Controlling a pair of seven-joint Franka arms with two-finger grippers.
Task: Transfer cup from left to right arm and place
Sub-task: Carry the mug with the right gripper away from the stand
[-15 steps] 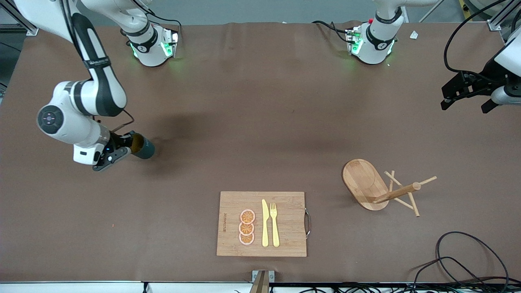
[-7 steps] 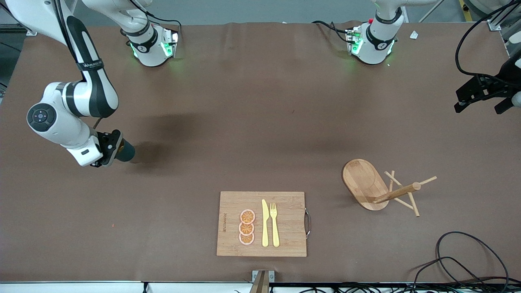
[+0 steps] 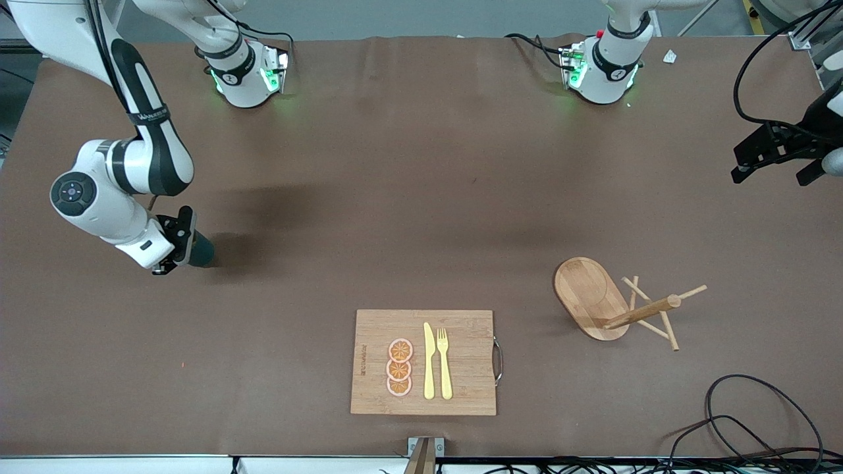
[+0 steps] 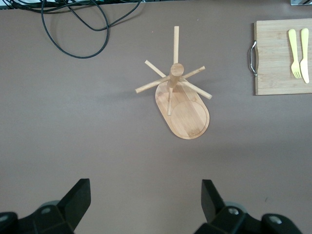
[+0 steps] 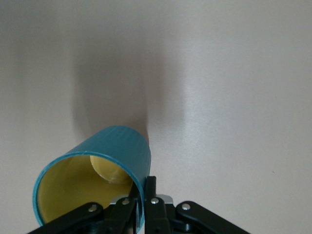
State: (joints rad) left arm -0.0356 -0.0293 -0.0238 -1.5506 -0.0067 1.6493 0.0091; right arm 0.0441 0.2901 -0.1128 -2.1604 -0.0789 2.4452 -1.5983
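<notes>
Teal outside and yellow inside, the cup [image 3: 199, 249] is hanging tilted in the right pincer [image 3: 176, 248], which is pinching its rim (one finger inside, one outside) over the brown bench [image 3: 421, 197] toward the right arm's end. The left pincer [image 3: 770, 153] is waiting with its fingers spread wide over the left arm's end, looking down at the wooden mug rack [image 4: 179, 95] and the cutting board [image 4: 282, 56].
</notes>
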